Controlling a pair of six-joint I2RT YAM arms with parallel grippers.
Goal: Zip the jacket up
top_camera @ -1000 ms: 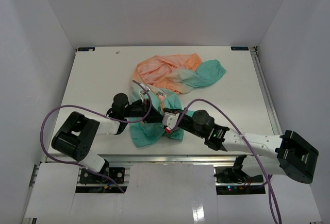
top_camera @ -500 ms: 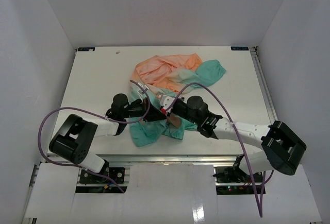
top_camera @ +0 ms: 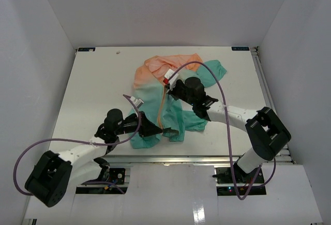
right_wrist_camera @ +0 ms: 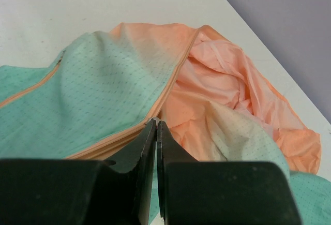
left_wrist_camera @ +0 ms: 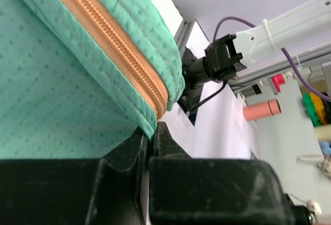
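The jacket (top_camera: 178,108) lies crumpled around the middle of the surface (top_camera: 93,90), teal end toward the near edge and peach end toward the far edge, nearer the far right corner. My left gripper (top_camera: 156,130) is pinched shut on the teal hem right at the bottom end of the zipper (left_wrist_camera: 108,44), anchoring it near the near edge. My right gripper (right_wrist_camera: 156,124) is farther up the same line, fingers closed almost together on the zipper where teal fades to peach. There is a small pale glint at its tips that I take for the slider (right_wrist_camera: 153,118), though it is too small to be sure. Between the two grippers the zipper runs straight and looks closed; beyond the right gripper the peach edges part and bunch up. So I judge this to be mid-pull, with the lower stretch done and the upper stretch left. The next move calls for drawing the right gripper on toward the far edge along the open track, while the left holds the hem taut so the thin fabric does not bunch or jam in the teeth.
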